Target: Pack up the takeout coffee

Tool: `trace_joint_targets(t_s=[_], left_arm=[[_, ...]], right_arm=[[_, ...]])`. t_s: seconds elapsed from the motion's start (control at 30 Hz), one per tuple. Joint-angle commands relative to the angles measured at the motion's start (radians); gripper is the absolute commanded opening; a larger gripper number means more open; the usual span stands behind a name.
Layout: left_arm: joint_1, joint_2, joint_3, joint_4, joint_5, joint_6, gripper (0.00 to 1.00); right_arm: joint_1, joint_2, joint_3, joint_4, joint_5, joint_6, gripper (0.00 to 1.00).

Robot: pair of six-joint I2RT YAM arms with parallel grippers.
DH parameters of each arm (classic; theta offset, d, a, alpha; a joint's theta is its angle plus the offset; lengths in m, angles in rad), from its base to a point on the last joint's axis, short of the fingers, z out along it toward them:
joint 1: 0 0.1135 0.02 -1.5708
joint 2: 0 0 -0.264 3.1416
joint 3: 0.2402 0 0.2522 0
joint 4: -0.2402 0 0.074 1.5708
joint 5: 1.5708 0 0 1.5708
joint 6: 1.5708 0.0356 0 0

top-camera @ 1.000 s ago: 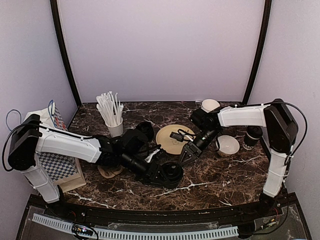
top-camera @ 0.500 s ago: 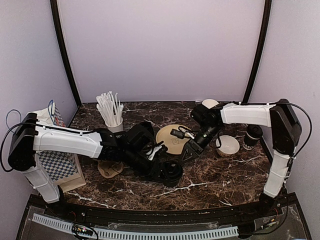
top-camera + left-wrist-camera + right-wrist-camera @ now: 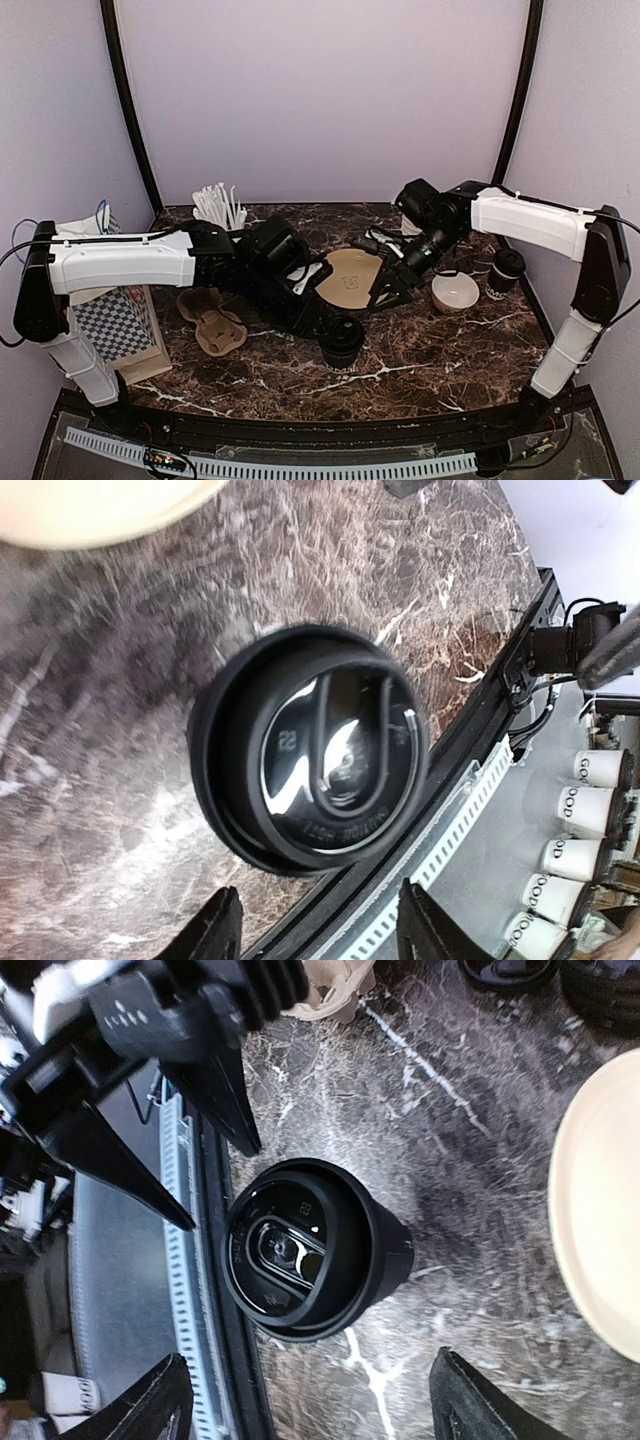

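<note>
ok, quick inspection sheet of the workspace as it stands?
Surface: dark marble table, no spills seen.
Job's things: lidded black cup upright at front centre; second black cup upright at right.
Clutter: cardboard carrier, tan plate, white bowl, straws, checkered bag.
Grippers: left gripper open beside the front cup; right gripper open, empty.
Cables: one along the right arm.
Surroundings: plain lilac walls.

Lighting was even and diffuse from overhead, casting only soft shadows on the worktop (image 3: 440,350). The left wrist view showed motion blur across the marble and glare on the lid (image 3: 340,760). The right wrist view was sharper.
</note>
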Motion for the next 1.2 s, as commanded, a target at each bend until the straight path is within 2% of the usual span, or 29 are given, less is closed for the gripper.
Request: trace_joint_targets(t_s=[0.0, 0.1, 0.17, 0.33, 0.43, 0.63, 0.9, 1.07, 1.17], left_arm=[[0.007, -0.071, 0.101, -0.142, -0.151, 0.170, 0.57], [0.034, -0.097, 0.137, -0.116, -0.327, 0.245, 0.60], [0.074, -0.121, 0.143, -0.048, -0.396, 0.271, 0.62], [0.190, -0.199, 0.085, 0.202, -0.414, 0.254, 0.78], [0.203, -0.238, 0.040, 0.320, -0.443, 0.258, 0.80], [0.206, -0.253, 0.035, 0.301, -0.492, 0.255, 0.81], [0.208, -0.297, -0.011, 0.310, -0.495, 0.232, 0.80], [0.207, -0.306, -0.027, 0.314, -0.489, 0.220, 0.80], [0.207, -0.307, -0.031, 0.315, -0.481, 0.211, 0.80]], right_arm=[[0.002, -0.117, 0.025, 0.025, 0.148, -0.135, 0.86], [0.020, -0.168, 0.020, 0.070, 0.241, -0.224, 0.90], [0.041, -0.187, 0.020, 0.093, 0.261, -0.285, 0.93], [0.135, -0.149, 0.050, 0.096, 0.309, -0.371, 0.97], [0.201, -0.095, 0.064, 0.089, 0.333, -0.387, 0.98], [0.290, -0.012, 0.064, 0.118, 0.395, -0.390, 0.98], [0.329, 0.048, 0.077, 0.118, 0.437, -0.379, 0.98], [0.350, 0.065, 0.077, 0.120, 0.477, -0.369, 0.90], [0.363, 0.067, 0.076, 0.123, 0.501, -0.363, 0.82]])
